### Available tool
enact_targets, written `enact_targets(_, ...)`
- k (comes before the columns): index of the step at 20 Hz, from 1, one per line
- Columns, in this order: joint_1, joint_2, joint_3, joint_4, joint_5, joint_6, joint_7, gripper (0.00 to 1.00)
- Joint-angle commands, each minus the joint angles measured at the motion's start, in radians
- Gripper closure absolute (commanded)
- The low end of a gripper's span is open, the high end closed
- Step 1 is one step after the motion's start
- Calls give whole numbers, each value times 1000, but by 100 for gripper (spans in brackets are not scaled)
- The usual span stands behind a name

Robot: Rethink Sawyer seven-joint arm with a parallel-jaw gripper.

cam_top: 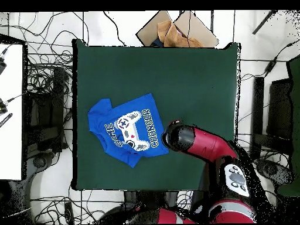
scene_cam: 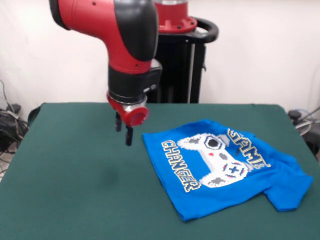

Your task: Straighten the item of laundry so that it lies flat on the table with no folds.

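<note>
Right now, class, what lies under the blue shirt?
The green table shows all around the shirt. Anything beneath the shirt is covered and cannot be seen.

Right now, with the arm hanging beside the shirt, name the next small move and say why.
Probably shift the tool sideways to the T-shirt and lower it onto the near edge beside the "CHANGER" lettering. The tool hangs above bare green table, holding nothing, apart from the cloth. The shirt lies askew, its sleeve side bunched and part of the "GAME" lettering folded, so it is not yet flat.

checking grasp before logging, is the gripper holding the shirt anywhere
Nothing is held. The gripper hangs beside the blue T-shirt, clear of its edge.
</note>
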Motion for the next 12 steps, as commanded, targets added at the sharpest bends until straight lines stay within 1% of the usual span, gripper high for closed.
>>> enact_targets(1,-5,-23,171,84,-67,22,-89,0)
enact_targets(4,-4,-21,172,81,-91,12,-81,0)
enact_targets(6,-22,7,185,76,-111,-38,-76,0)
enact_targets(8,-42,25,199,68,-129,-58,-82,0)
enact_targets(12,-44,-5,217,84,-129,-14,-62,0)
